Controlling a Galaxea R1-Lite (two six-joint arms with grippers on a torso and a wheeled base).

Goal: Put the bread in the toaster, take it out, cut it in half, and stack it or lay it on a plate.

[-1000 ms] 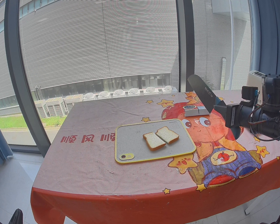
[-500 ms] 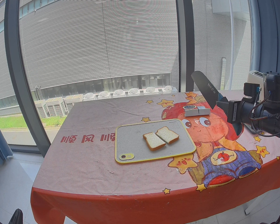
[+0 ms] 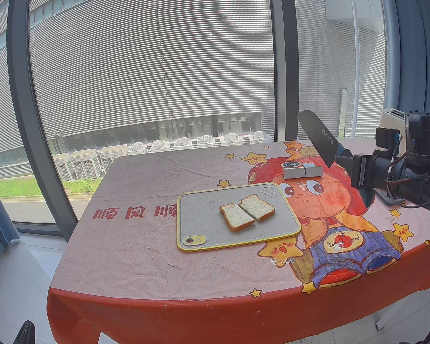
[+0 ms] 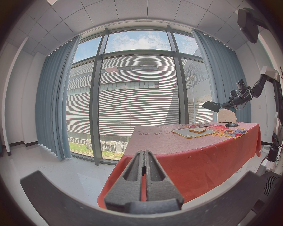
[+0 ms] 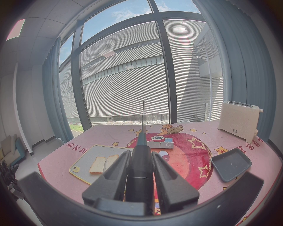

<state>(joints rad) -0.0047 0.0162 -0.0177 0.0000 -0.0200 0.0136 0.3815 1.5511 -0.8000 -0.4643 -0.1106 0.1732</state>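
Red printed tablecloth [image 3: 134, 268] covers the table. Left gripper [image 4: 144, 164] hangs well apart from it, jaws pressed together, empty. Right gripper [image 5: 141, 160] clamps the handle of the knife [image 3: 320, 137], blade pointing up ahead of the jaws. Farther ahead and below, two bread halves [image 3: 247, 211] lie side by side on the cutting board [image 3: 199, 225]. Cutting looks done; next, I judge, the knife goes down and the halves go to the black square plate [image 5: 230, 164].

A red cartoon-print cloth [image 3: 186, 323] covers the bench [image 3: 134, 268]. On it, near the window [image 3: 158, 61], sits a small grey block [image 3: 302, 171], possibly a holder.
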